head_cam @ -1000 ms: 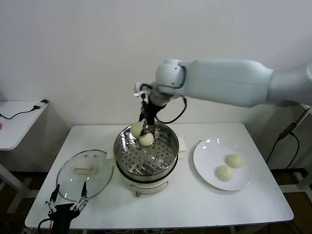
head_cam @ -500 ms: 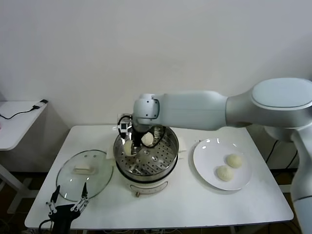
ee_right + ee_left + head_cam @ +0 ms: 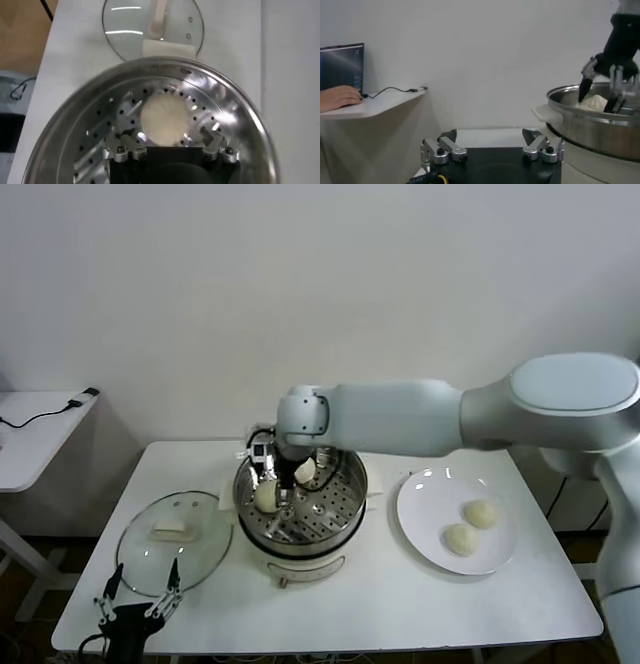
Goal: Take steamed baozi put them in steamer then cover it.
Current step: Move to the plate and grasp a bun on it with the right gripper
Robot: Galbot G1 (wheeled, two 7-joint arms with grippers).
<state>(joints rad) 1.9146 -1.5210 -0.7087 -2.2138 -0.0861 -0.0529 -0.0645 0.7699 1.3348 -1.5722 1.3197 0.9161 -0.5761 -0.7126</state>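
the steamer (image 3: pixel 300 514) sits mid-table, the white plate (image 3: pixel 425 509) to its right with two baozi (image 3: pixel 470 527), the cover (image 3: pixel 172 539) to its left. the right gripper (image 3: pixel 275 484) hangs inside the steamer, jaws apart around a just-placed bun (image 3: pixel 164 119); another bun (image 3: pixel 306 471) lies behind. left gripper (image 3: pixel 138 594) is idle, open, near the cover. next, i'd guess: lift clear, fetch a third.

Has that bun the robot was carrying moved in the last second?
Yes. The bun went from above the steamer's far rim down onto its tray, left side.
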